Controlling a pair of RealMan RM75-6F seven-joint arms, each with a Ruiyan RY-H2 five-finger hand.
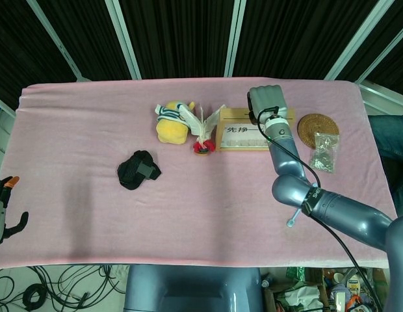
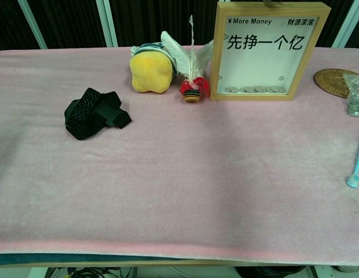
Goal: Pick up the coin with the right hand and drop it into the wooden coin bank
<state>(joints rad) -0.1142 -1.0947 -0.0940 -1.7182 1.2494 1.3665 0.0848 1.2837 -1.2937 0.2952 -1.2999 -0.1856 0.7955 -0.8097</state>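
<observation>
The wooden coin bank point(image 1: 237, 133) stands upright at the back of the pink table, and the chest view shows its glass front with Chinese lettering point(image 2: 271, 52). Several coins point(image 2: 255, 89) lie along its bottom. My right hand point(image 1: 265, 101) hovers over the bank's top edge with its back to the head camera, so its fingers and anything in them are hidden. I see no loose coin on the table. My left hand point(image 1: 1, 211) hangs off the table's left front corner, fingers apart, holding nothing.
Left of the bank are a yellow plush toy point(image 2: 150, 69) and a feather shuttlecock point(image 2: 193, 87). A black cloth point(image 2: 94, 113) lies mid-left. At the right are a woven coaster point(image 1: 317, 127), a clear bag point(image 1: 324, 153) and a blue toothbrush point(image 2: 356, 162).
</observation>
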